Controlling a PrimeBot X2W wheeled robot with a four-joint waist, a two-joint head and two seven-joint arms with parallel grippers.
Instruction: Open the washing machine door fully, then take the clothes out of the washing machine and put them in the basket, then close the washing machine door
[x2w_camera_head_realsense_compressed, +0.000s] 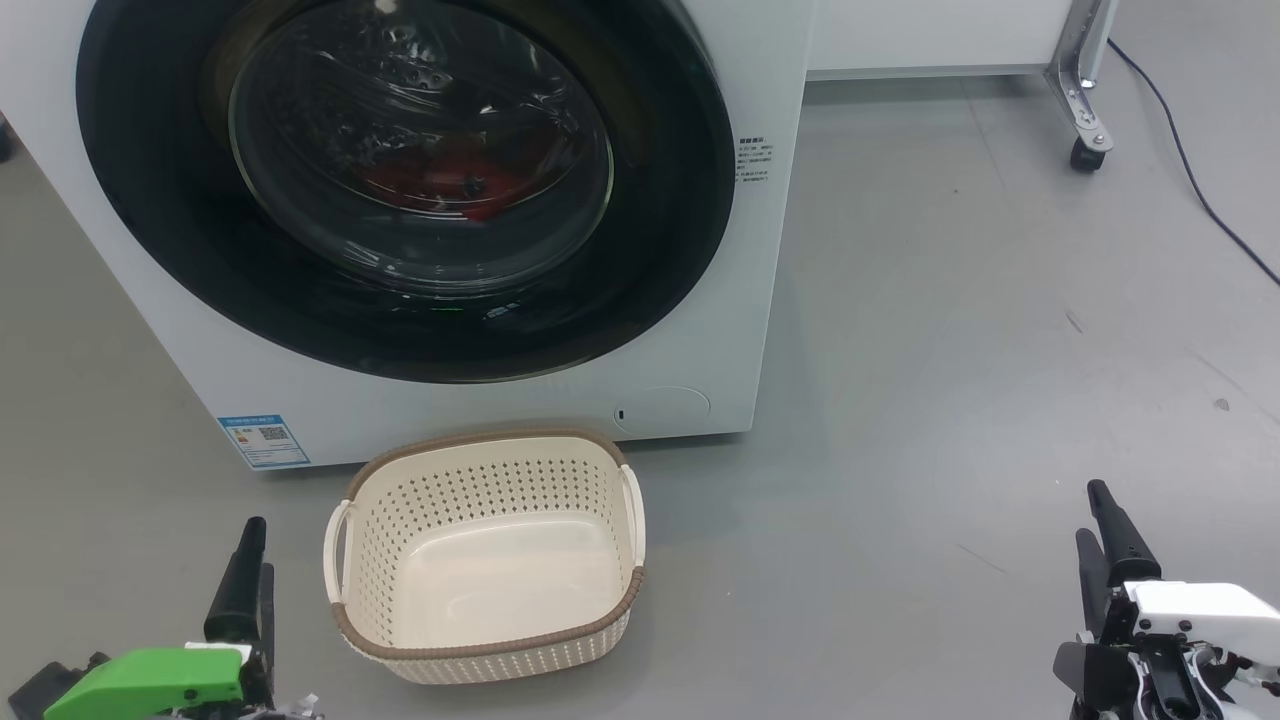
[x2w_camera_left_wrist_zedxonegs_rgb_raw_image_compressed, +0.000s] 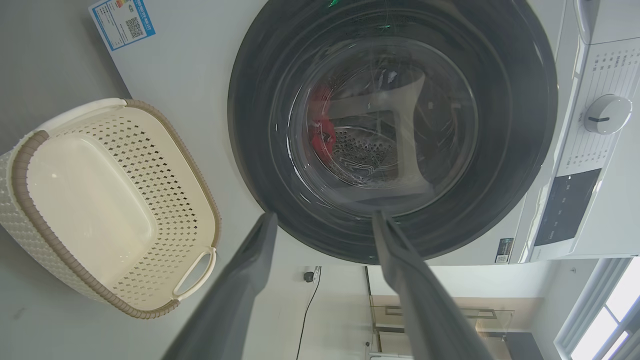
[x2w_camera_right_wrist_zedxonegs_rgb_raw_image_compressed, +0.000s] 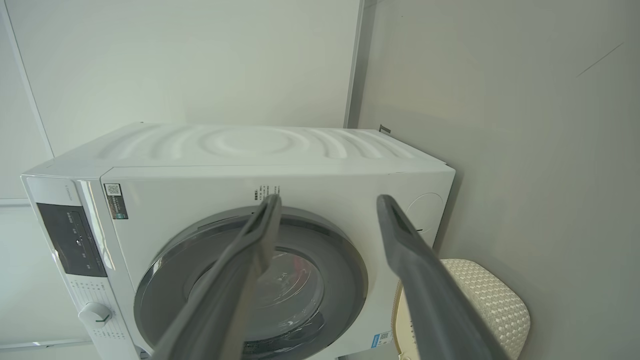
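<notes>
grippers first: your left gripper (x2w_camera_left_wrist_zedxonegs_rgb_raw_image_compressed: 324, 218) and right gripper (x2w_camera_right_wrist_zedxonegs_rgb_raw_image_compressed: 328, 200) both stand spread wide, holding and touching nothing. the basket (x2w_camera_head_realsense_compressed: 490, 437) sits empty on the floor, just before the washing machine (x2w_camera_head_realsense_compressed: 760, 300). the washing machine door (x2w_camera_head_realsense_compressed: 160, 200) is shut; behind its glass you see red clothes (x2w_camera_head_realsense_compressed: 440, 175).

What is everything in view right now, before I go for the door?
Washing machine: one, white, ahead on floor.
Door: one, black rim with clear middle, shut.
Clothes: count unclear, red, behind the door.
Basket: one, cream with brown rim, empty, before the machine.
Label: one, blue, machine's lower left.
Dial: one, white, control panel.
Cable: one, dark, floor, far right.
Left tool: one, dark, left of basket, open.
Right tool: one, dark, right of basket, open.
</notes>
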